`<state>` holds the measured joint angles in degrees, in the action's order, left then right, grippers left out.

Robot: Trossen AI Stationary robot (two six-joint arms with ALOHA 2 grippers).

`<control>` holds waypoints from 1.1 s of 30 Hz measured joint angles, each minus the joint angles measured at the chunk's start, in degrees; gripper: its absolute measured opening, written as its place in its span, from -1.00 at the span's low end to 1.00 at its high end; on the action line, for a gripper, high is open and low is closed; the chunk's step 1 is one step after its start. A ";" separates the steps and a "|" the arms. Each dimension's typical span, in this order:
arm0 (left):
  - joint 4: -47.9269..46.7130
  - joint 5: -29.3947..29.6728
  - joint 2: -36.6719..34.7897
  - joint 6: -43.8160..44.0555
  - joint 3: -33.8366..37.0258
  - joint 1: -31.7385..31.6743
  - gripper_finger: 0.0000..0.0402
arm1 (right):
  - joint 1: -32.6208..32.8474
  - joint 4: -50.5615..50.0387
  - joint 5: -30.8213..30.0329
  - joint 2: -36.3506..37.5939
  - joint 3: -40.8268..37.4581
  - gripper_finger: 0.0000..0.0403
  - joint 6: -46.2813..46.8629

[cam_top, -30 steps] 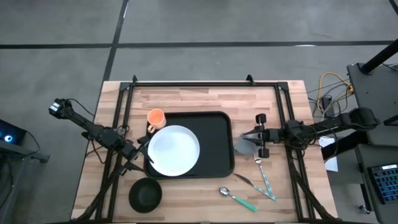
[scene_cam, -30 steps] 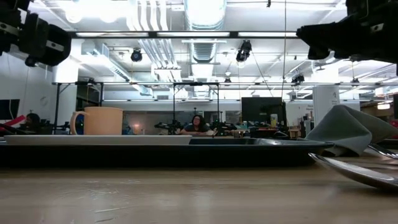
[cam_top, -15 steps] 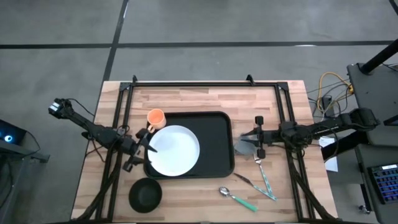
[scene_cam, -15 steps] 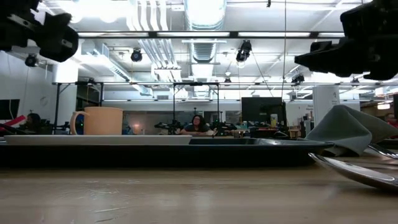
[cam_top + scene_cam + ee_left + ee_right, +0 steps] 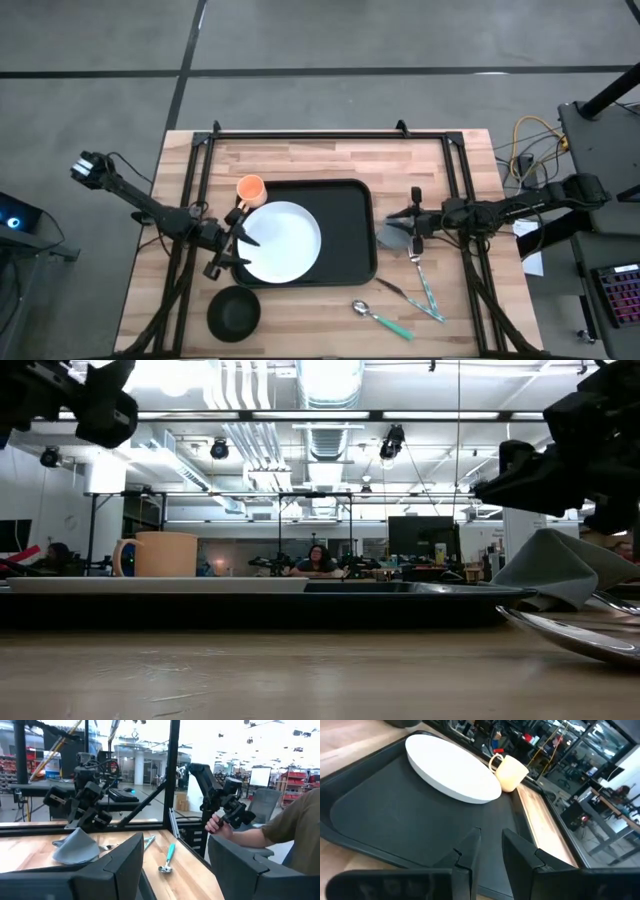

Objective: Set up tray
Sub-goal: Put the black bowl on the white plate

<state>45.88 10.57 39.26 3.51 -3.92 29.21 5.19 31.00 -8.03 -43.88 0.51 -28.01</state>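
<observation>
Black tray (image 5: 345, 235) unmoved; left gripper (image 5: 236, 245), jaws open, has crept over its 9 o'clock rim; right gripper (image 5: 408, 227), nearly closed, came down beside its 3 o'clock rim.

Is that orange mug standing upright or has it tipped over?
Upright. From above, the orange mug shows its round open mouth; from table height it stands straight on the tray, handle out sideways.

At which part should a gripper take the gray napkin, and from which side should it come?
Take the napkin at its raised peak, coming from above. It stands in a folded tent beside the tray, so the top ridge offers cloth to pinch. The right gripper hovers right there.
</observation>
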 joint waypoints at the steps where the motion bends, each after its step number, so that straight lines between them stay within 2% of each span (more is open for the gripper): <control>1: 0.42 0.00 1.39 0.00 -0.89 0.00 0.01 | 0.00 0.00 0.00 -0.02 0.00 -0.66 -0.27; 6: -0.46 0.02 10.24 -0.48 -9.14 0.00 0.01 | 0.02 -1.11 -0.07 -0.21 0.02 -0.66 -2.63; 10: -5.97 0.00 18.34 -7.45 -18.49 0.02 0.01 | 0.02 -1.27 -0.11 -0.20 0.02 -0.66 -2.63; 14: -21.42 0.00 25.80 -10.36 -29.88 0.02 0.01 | 0.01 -1.27 -0.10 -0.22 0.02 -0.66 -2.49; 21: -60.68 0.06 38.50 -9.96 -54.93 0.36 0.01 | 0.00 -2.10 -0.11 -0.20 0.02 -0.66 -2.43; 23: -68.48 0.33 41.74 -9.80 -60.72 1.06 0.01 | 0.01 -2.21 -0.10 -0.20 0.02 -0.66 -2.45; 28: -78.71 1.82 46.42 -7.79 -70.06 3.25 0.01 | 0.02 -2.19 -0.08 -0.20 0.02 -0.66 -2.17; 31: -81.27 1.84 46.98 -3.07 -71.39 4.33 0.01 | 0.04 -2.21 -0.07 -0.20 0.02 -0.66 -1.77; 33: -82.26 1.81 46.28 3.03 -71.06 4.92 0.01 | 0.02 -2.21 -0.07 -0.20 0.02 -0.66 -1.17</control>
<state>-36.39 12.38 85.54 6.53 -74.98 34.13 5.21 28.80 -8.10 -44.07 0.54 -29.18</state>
